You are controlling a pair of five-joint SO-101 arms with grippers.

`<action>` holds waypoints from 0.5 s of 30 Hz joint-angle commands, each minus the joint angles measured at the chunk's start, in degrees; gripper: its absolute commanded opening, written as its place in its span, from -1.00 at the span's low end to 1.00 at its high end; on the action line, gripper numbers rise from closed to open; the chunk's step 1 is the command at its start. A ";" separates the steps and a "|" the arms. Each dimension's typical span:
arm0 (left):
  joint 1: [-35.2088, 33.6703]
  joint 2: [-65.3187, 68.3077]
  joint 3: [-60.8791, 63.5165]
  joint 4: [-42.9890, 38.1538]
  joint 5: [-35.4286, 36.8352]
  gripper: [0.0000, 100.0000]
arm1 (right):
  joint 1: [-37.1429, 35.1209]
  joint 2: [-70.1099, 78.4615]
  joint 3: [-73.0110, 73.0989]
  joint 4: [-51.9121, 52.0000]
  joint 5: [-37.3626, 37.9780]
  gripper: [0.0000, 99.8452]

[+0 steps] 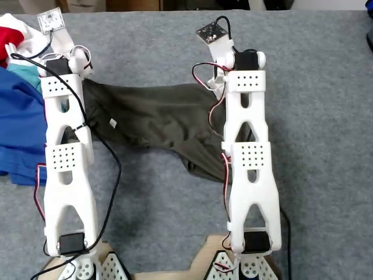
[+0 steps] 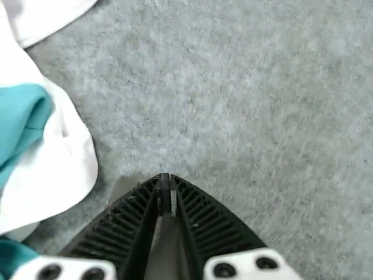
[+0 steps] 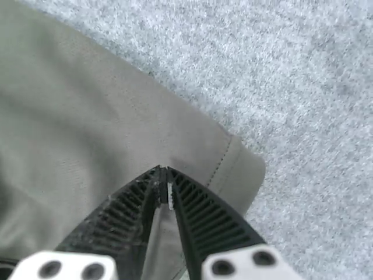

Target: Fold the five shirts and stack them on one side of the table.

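An olive shirt (image 1: pixel 157 116) lies spread on the grey carpeted table (image 1: pixel 315 116) between my two arms. My right gripper (image 3: pixel 164 188) is shut on the olive shirt (image 3: pixel 87 116) beside a hemmed sleeve end (image 3: pixel 239 172). My left gripper (image 2: pixel 164 189) is shut over bare carpet, with no olive cloth showing at its tips. In the high view the shirt's left corner (image 1: pixel 93 93) runs under that arm. A pile of other shirts lies at the far left: red (image 1: pixel 9 41), white (image 1: pixel 29 35), teal (image 1: pixel 23 73) and blue (image 1: pixel 20 128).
White cloth (image 2: pixel 52 163) and teal cloth (image 2: pixel 23 122) from the pile lie close beside the left gripper. Open carpet stretches to the right of the right arm (image 1: pixel 247 146) and along the far edge. The arm bases (image 1: pixel 175 262) stand at the near edge.
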 commanded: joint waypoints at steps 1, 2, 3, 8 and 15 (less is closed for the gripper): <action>1.41 -1.01 -2.90 0.09 0.18 -0.96 | -0.13 -0.13 -0.22 -1.05 0.44 -0.99; 1.58 -1.01 -2.90 1.67 0.09 -0.96 | -0.13 -0.13 -0.22 -1.05 0.44 -0.99; 1.76 -1.01 -2.90 4.13 0.00 -0.96 | -0.13 0.13 -0.22 -1.05 0.44 -0.99; 4.22 -1.36 -3.43 19.08 -5.63 -0.96 | -0.22 1.36 -0.75 -1.14 0.62 -0.99; 4.04 -1.45 -2.02 27.34 -8.53 -0.80 | -0.22 1.36 -0.75 -1.14 0.53 -0.99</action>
